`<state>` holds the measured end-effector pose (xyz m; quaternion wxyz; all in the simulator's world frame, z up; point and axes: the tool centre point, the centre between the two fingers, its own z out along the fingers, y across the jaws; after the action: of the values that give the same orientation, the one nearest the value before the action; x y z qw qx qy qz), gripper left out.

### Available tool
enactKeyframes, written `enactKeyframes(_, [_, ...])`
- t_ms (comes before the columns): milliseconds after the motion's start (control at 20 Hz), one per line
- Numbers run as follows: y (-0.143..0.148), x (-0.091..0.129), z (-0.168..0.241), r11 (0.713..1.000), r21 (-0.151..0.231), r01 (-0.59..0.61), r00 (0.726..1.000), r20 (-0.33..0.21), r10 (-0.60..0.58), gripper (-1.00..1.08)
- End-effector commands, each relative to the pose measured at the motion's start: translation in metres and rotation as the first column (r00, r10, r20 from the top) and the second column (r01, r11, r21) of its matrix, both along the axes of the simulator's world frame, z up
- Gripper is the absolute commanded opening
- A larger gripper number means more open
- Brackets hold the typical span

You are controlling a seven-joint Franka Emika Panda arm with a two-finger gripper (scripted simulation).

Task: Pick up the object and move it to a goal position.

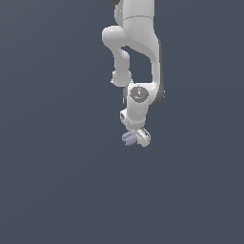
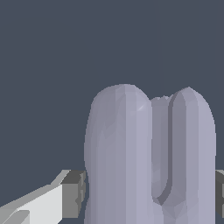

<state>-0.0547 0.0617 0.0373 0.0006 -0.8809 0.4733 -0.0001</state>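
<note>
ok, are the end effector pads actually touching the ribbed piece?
Touching. In the wrist view the ribbed piece fills the gap, with the grey pads butted against both its sides and only a thin sliver of background showing between them.

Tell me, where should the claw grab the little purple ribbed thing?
Probably right where it sits now: across the ribbed object's rounded sides, one grey pad on each flank, coming from above. The wrist view shows it standing between the pads. The claw looks closed on it.
</note>
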Motion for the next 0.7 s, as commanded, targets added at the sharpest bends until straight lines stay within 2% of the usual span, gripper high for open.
enactKeyframes(0, [-0.014,0.005,0.006,1.000,0.000,0.002,1.000,0.001,-0.002,-1.00])
enactKeyframes(250, [-0.057,0.019,0.023,1.000,0.000,0.002,1.000,0.001,-0.002,-1.00])
enactKeyframes(650, [-0.142,0.050,0.056,1.000,0.000,0.002,1.000,0.000,-0.002,-1.00])
